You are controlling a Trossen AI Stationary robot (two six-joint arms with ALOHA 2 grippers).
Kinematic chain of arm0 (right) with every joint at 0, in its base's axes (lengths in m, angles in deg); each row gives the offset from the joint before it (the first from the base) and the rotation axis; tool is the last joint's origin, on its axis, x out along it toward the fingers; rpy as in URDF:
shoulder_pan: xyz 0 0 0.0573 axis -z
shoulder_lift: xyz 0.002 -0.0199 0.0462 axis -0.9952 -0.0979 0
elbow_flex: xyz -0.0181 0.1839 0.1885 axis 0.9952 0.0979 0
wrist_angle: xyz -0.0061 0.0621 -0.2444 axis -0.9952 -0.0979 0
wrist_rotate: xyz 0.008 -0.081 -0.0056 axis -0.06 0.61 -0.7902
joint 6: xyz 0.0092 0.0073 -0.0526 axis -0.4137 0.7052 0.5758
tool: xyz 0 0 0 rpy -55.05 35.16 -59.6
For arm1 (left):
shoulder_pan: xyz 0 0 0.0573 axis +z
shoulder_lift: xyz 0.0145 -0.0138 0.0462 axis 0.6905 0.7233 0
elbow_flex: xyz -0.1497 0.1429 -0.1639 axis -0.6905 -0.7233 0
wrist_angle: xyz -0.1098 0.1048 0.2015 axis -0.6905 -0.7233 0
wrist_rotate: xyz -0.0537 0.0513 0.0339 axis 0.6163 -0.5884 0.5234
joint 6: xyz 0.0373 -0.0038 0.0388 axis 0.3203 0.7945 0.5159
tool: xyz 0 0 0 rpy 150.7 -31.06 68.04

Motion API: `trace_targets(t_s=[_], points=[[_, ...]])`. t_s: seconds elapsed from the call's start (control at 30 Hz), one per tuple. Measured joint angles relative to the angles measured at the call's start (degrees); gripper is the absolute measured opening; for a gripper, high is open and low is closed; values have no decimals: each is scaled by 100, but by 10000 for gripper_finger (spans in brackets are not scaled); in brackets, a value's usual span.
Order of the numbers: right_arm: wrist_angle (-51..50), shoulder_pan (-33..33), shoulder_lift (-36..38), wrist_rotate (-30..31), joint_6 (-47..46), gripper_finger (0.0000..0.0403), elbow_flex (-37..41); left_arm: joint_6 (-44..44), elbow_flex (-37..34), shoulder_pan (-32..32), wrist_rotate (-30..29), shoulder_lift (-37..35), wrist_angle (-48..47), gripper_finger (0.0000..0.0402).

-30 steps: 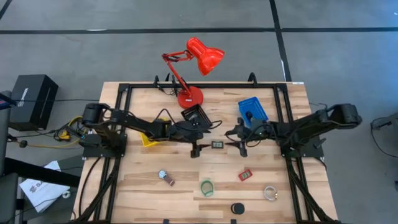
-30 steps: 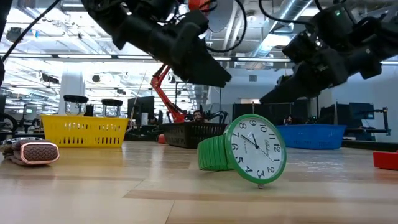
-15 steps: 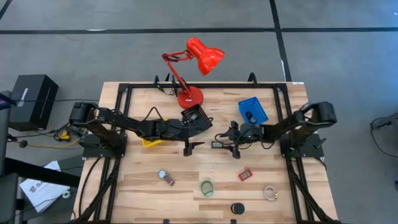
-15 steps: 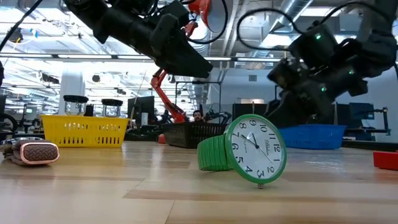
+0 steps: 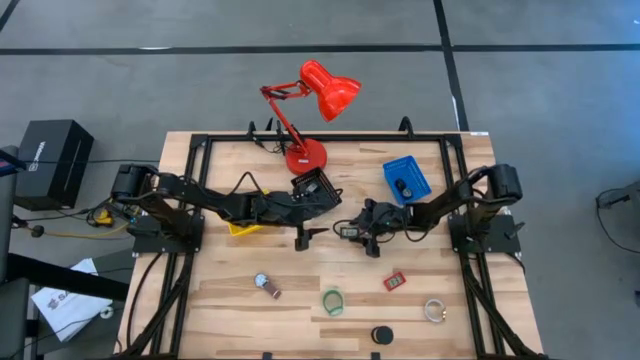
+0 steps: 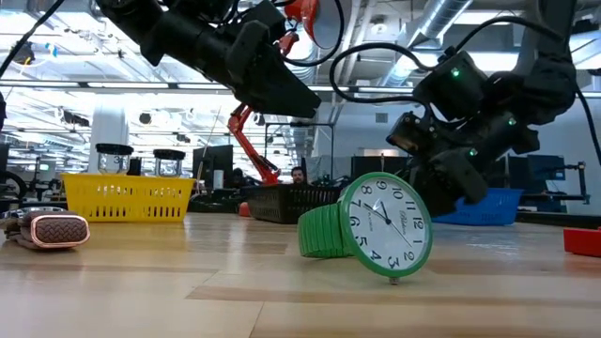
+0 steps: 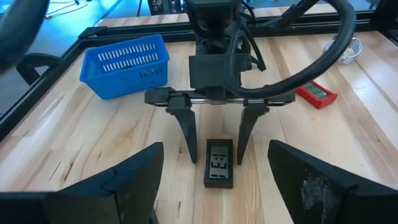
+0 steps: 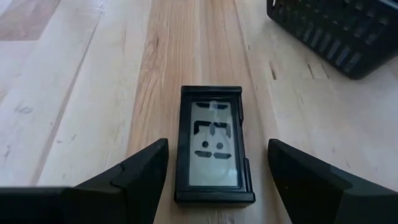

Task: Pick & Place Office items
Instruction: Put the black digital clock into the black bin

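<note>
The left gripper [image 5: 303,238] hovers with fingers spread beside the black tray [image 5: 313,187], near the yellow tray [image 5: 240,226]. Just to its right, a small black digital clock [image 8: 214,144] lies flat on the table [image 5: 220,300] at mid-table. The right gripper [image 7: 216,149] stands over it, fingers spread on either side, not touching. The blue tray [image 5: 407,177] sits farther right.

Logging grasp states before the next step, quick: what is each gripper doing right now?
Left gripper: open, holding nothing, beside the black basket.
Right gripper: open, fingers straddling the small black digital clock, not yet gripping it.
</note>
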Motion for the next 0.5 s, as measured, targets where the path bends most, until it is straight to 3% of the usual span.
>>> trace_targets(t_s=[0.2,0.5], points=[[-121,-2,-8,-6,-43,242,-10,0,0,0,0,2,0,285],[-198,-22,7,84,-258,152,-2,0,2,0,0,2,0,285]])
